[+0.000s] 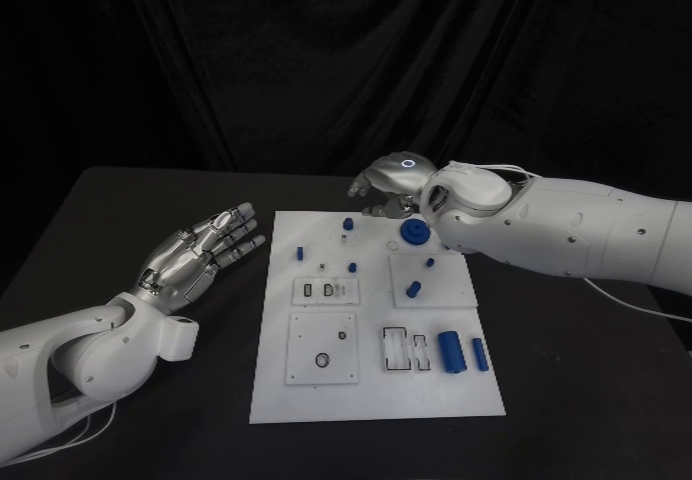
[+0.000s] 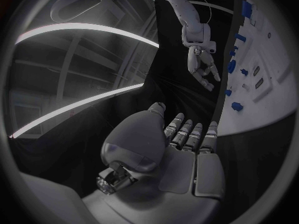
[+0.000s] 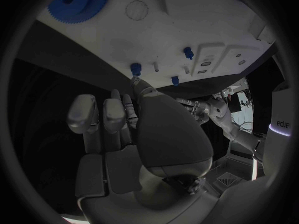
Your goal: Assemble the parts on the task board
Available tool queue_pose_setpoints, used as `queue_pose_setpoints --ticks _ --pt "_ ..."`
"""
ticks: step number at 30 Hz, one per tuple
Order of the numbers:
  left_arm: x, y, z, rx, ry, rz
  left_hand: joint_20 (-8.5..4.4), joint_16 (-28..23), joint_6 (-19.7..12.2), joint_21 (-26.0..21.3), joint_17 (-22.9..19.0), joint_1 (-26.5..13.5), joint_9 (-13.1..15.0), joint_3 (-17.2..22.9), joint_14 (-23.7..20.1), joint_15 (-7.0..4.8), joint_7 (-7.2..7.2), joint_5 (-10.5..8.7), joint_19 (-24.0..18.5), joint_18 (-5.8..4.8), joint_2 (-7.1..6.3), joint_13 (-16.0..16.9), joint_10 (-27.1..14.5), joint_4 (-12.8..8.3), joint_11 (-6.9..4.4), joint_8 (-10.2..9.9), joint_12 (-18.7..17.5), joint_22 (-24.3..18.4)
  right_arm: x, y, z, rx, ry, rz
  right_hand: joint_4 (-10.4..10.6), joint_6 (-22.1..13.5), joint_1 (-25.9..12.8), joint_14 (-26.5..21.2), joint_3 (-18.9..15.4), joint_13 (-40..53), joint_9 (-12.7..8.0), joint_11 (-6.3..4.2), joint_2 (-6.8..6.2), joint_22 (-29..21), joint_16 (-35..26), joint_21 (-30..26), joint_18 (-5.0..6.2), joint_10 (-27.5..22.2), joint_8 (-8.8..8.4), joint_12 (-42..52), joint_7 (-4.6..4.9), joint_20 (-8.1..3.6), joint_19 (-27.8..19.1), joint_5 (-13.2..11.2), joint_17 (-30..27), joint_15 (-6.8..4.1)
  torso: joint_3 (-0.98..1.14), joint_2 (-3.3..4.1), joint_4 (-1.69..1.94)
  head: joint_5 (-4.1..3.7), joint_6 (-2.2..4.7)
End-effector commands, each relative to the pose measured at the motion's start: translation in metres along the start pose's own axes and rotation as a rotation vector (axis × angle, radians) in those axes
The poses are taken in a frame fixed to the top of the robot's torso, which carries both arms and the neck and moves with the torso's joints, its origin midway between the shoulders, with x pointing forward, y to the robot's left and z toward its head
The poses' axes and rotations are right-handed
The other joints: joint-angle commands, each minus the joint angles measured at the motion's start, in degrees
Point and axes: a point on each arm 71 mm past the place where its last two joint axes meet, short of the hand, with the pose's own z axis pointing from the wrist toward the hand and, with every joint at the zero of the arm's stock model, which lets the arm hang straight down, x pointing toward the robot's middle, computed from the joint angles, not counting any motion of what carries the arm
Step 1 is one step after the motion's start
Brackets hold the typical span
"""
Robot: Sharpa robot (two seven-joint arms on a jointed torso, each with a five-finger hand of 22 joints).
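The task board (image 1: pixel 378 400) is lying at the centre of the table, with the blue parts spread over it: a blue gear (image 1: pixel 414 233) near the board's 1 o'clock corner, small pegs (image 1: pixel 302 252) toward 11 o'clock, and two blue cylinders (image 1: pixel 451 350) lying side by side toward 4 o'clock. The right hand (image 1: pixel 387 181) is hovering beyond the board's far edge at about 12 o'clock, close to the gear; in the right wrist view its fingers (image 3: pixel 93 117) are curling loosely with nothing between them, so it appears to be grasping nothing, though the fingertips are partly hidden. The left hand (image 1: pixel 202 255) is hovering off the board at 9 o'clock, released, fingers extended and apart, palm empty in the left wrist view. Judgement: the step in hand looks like an approach to a part at the far end, probably the gear or a nearby peg; nothing is being carried yet. The next move is likely calling for the right hand to descend onto the chosen part, fingers spreading around it before closing, without knocking the standing pegs.
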Motion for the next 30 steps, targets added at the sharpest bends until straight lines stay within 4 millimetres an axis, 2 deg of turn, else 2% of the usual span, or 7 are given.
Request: queue_pose_setpoints --ticks 1,9,15,18,21,22,30 --pt "0.003 -0.015 -0.002 0.199 0.016 -0.015 0.08 0.4 0.4 0.2 0.0 0.6 0.1 0.3 0.0 0.18 1.27 0.31 0.2 -0.66 0.08 0.1 0.0 0.0 -0.53 0.4 0.0 0.0 -0.014 -0.007 -0.017 0.013 -0.065 0.052 0.5 1.4 -0.1 0.6 0.9 0.1 -0.1 -0.37 0.58 0.8 0.4 0.7 -0.09 2.5 0.41 1.3 0.41 0.0 0.7 0.3 0.5 0.01 0.01 -0.01 0.0 -0.03 0.28" --pt "0.003 -0.015 -0.003 0.199 0.015 -0.016 0.08 0.4 0.5 0.3 0.1 0.6 0.1 0.4 0.0 0.21 1.3 0.33 0.2 -0.68 0.08 0.1 0.0 0.0 -0.53 0.4 0.0 0.0 -0.019 -0.029 -0.06 0.056 -0.039 0.122 1.6 4.0 0.2 0.1 2.8 0.5 -0.4 -1.37 0.24 0.5 -0.7 0.1 0.05 8.2 0.92 4.3 1.11 0.49 0.3 0.5 -1.2 0.43 0.13 -0.2 -0.49 0.13 0.27" --pt "0.003 -0.015 -0.002 0.198 0.017 -0.018 0.09 0.5 0.5 0.3 0.1 0.7 0.1 0.5 0.1 0.3 1.35 0.4 0.2 -0.71 0.11 0.1 0.0 -0.1 -0.47 0.4 0.0 0.0 -0.013 -0.045 -0.078 0.105 0.013 0.171 1.2 6.7 0.8 -4.6 2.8 7.9 -0.9 -4.77 -1.18 -7.2 -9.9 -6.7 1.69 14.8 0.89 16.2 0.65 -1.96 -5.0 0.6 -13.5 -2.31 0.17 -0.38 -0.65 -0.03 0.05" --pt "0.003 -0.015 -0.002 0.198 0.017 -0.017 0.09 0.5 0.5 0.3 0.1 0.7 0.1 0.6 0.2 0.37 1.36 0.41 0.2 -0.73 0.13 0.1 0.1 -0.1 -0.44 0.4 0.0 0.0 -0.008 -0.05 -0.082 0.134 0.052 0.178 2.1 6.7 0.4 -4.2 3.0 27.9 -2.3 -5.28 -0.89 -10.2 -14.4 -11.0 1.99 2.3 -1.04 39.9 0.21 -2.41 -5.4 -0.1 -16.8 -2.41 0.23 -0.32 -0.88 0.26 0.13" --pt "0.003 -0.014 -0.002 0.198 0.017 -0.017 0.09 0.6 0.6 0.3 0.1 0.7 0.1 0.6 0.3 0.41 1.37 0.43 0.2 -0.74 0.13 0.1 0.1 -0.1 -0.43 0.4 0.0 0.0 0.001 -0.054 -0.085 0.168 0.103 0.185 3.0 5.9 -0.6 -2.7 2.6 49.9 -2.8 -5.3 -1.2 -7.3 -8.5 -9.6 1.52 8.5 -1.49 58.9 0.26 -2.05 -4.0 -1.0 -7.2 -2.01 0.3 -0.24 -0.87 0.34 0.15" --pt "0.003 -0.014 -0.002 0.197 0.017 -0.017 0.1 0.6 0.6 0.3 0.1 0.7 0.1 0.6 0.3 0.46 1.37 0.44 0.2 -0.76 0.15 0.1 0.2 -0.1 -0.42 0.4 0.0 0.0 0.004 -0.056 -0.086 0.176 0.115 0.187 3.5 5.9 -1.8 0.2 1.6 62.2 -2.9 -5.41 -1.24 -2.8 -0.3 -6.3 0.53 14.7 -1.28 68.7 0.9 -1.67 -1.9 -1.2 5.2 -2.02 0.31 -0.24 -0.81 0.35 0.12" --pt "0.002 -0.014 -0.002 0.196 0.017 -0.017 0.1 0.8 0.6 0.3 0.2 0.7 0.1 0.8 0.6 0.65 1.37 0.46 0.3 -0.83 0.18 0.1 0.2 -0.1 -0.36 0.4 0.1 0.0 0.02 -0.059 -0.087 0.211 0.136 0.195 4.6 7.0 -5.6 5.2 -2.2 81.5 -2.1 -4.6 -1.18 7.5 13.0 1.5 -1.11 31.2 -0.8 80.5 0.88 -1.25 1.9 -1.6 27.1 -1.41 0.13 -0.27 -0.56 0.46 -0.15"
